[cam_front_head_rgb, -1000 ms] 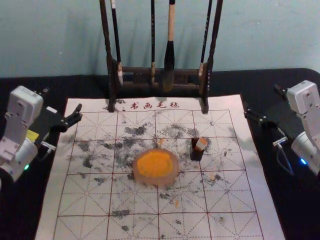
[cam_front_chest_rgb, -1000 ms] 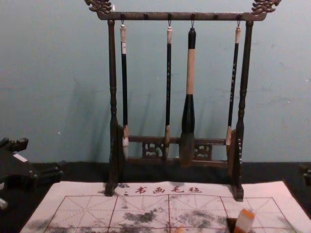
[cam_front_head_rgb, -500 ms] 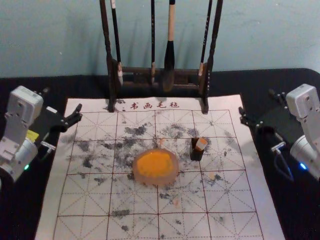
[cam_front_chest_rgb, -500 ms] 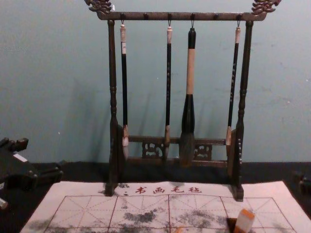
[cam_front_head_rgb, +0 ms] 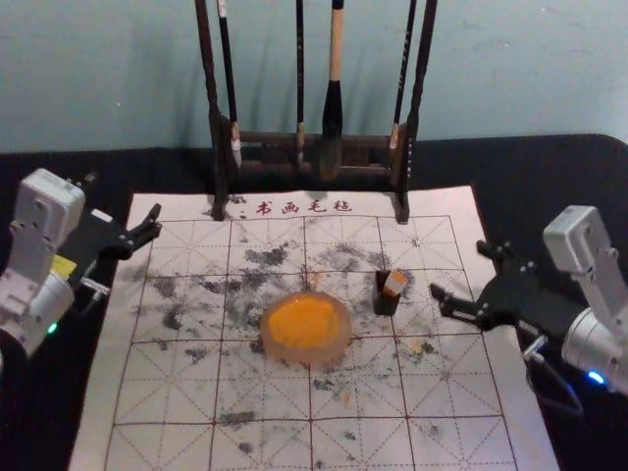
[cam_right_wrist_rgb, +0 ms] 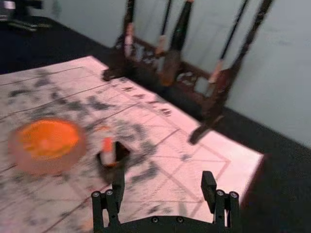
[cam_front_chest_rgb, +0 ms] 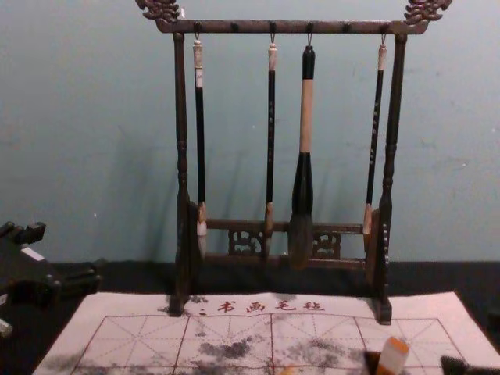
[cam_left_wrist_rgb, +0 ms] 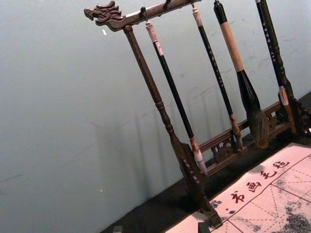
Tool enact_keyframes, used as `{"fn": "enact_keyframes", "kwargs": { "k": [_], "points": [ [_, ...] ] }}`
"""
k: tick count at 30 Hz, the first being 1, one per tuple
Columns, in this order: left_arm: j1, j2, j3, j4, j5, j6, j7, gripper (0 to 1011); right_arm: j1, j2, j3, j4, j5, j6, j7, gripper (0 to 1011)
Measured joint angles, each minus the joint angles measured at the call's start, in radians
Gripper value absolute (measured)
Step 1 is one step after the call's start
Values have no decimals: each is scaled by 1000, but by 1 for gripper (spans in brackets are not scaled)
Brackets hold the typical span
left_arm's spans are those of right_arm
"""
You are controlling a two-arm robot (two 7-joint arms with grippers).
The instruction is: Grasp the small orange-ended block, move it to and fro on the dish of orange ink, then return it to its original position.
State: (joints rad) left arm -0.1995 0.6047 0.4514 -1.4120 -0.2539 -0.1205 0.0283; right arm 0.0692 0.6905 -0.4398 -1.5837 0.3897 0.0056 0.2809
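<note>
Clock centred on the dish, 12 toward the rack. Nearest, the gridded mat [cam_front_head_rgb: 265, 446], laid under the work, likely to catch drips. Dish [cam_front_head_rgb: 305, 356] flat on it, orange ink [cam_front_head_rgb: 304, 320] exposed, within easy reach of the block. Block [cam_front_head_rgb: 395, 284] at 2 o'clock, near the dish, leaning in a dark holder [cam_front_head_rgb: 386, 303], orange end up; the holder presumably keeps it propped for gripping. Right gripper [cam_right_wrist_rgb: 163, 179] farther out, between 2 and 3, spread wide and holding nothing, probably so the block can pass between its fingers. Grasp still to come; next, line up without knocking the holder over. Left gripper [cam_front_head_rgb: 122, 199] parked at 10, apart, spread too, empty. Farthest, at 12, rack [cam_front_chest_rgb: 242, 26] with brushes [cam_front_chest_rgb: 306, 117] hung tips down, likely for storage.
</note>
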Motion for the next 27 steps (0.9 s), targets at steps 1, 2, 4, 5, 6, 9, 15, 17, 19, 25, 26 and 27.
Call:
{"fn": "enact_keyframes", "kwargs": {
  "k": [1, 2, 4, 5, 6, 9, 15, 17, 19, 25, 26, 27],
  "points": [
    [0, 0, 0, 0, 0, 0, 0, 1001, -2, 1, -1, -3, 5, 4, 12, 1003],
    [0, 0, 0, 0, 0, 0, 0, 1001, -3, 2, -3, -6, 9, 8, 23, 1003],
    [0, 0, 0, 0, 0, 0, 0, 1001, -5, 2, -6, -10, 14, 13, 44, 1003],
    [0, 0, 0, 0, 0, 0, 0, 1001, -6, 1, -8, -13, 17, 17, 60, 1002],
    [0, 0, 0, 0, 0, 0, 0, 1001, -6, -1, -10, -14, 18, 18, 67, 1003],
    [0, 0, 0, 0, 0, 0, 0, 1001, 2, -16, -20, -11, 15, 19, 94, 1003],
    [0, 0, 0, 0, 0, 0, 0, 1001, 24, -48, -36, 11, -22, 4, 110, 1002],
    [0, 0, 0, 0, 0, 0, 0, 1001, 30, -58, -40, 20, -33, -3, 112, 1003],
    [0, 0, 0, 0, 0, 0, 0, 1001, 38, -74, -44, 32, -48, -13, 114, 1003],
    [0, 0, 0, 0, 0, 0, 0, 1001, 53, -112, -44, 62, -65, -26, 115, 1003],
    [0, 0, 0, 0, 0, 0, 0, 1001, 54, -116, -43, 65, -66, -27, 116, 1003],
    [0, 0, 0, 0, 0, 0, 0, 1001, 56, -122, -40, 70, -68, -27, 116, 1003]
  ]
}}
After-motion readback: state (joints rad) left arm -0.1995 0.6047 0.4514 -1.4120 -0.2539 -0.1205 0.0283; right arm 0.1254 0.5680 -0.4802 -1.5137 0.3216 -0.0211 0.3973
